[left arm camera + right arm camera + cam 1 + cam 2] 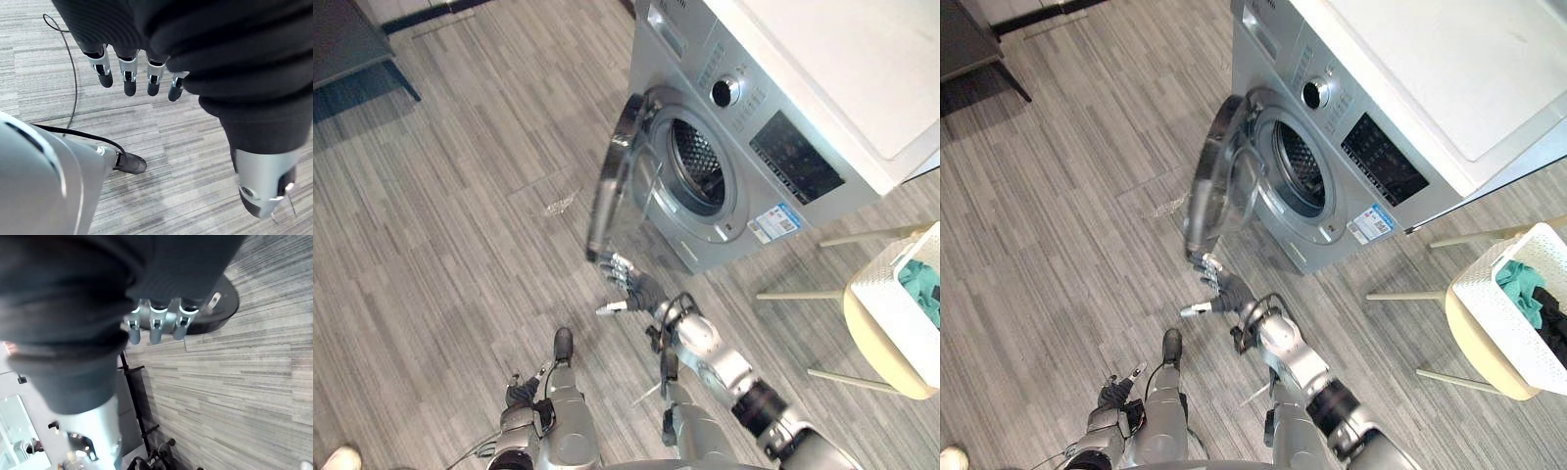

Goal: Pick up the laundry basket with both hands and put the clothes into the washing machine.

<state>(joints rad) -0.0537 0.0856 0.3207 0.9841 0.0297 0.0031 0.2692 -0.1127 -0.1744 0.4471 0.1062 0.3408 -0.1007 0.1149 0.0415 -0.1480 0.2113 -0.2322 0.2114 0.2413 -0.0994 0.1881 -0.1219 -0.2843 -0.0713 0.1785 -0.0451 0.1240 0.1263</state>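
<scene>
**Desk:** Where is the laundry basket?

**Me:** I see the white laundry basket [899,311] at the right edge of the frame. It sits on a cream chair [873,345] with pale wooden legs. Teal and dark clothes [1520,284] lie inside it. Both of my hands are well apart from it.

**Desk:** And the washing machine?

**Me:** The silver washing machine [773,137] takes the upper right. Its round door [612,191] stands swung wide toward the centre of the frame, and the drum [697,162] shows dark behind it.

**Desk:** What about your 2 hands?

**Me:** My right hand [628,282] reaches in from the lower right to the bottom edge of the door. Its fingers [155,329] are straight and close together, with the tips against the dark rim and curled round nothing. My left hand [210,58] hangs low, left of centre at the bottom, over the grey wood-grain floor [440,225]. Its fingers [128,78] are straight and slightly spread, with the thumb apart from them, and they hold nothing.

**Desk:** Anything else?

**Me:** A person's light shoe [337,457] is in the lower left corner. A dark piece of furniture [347,39] stands in the upper left.
</scene>
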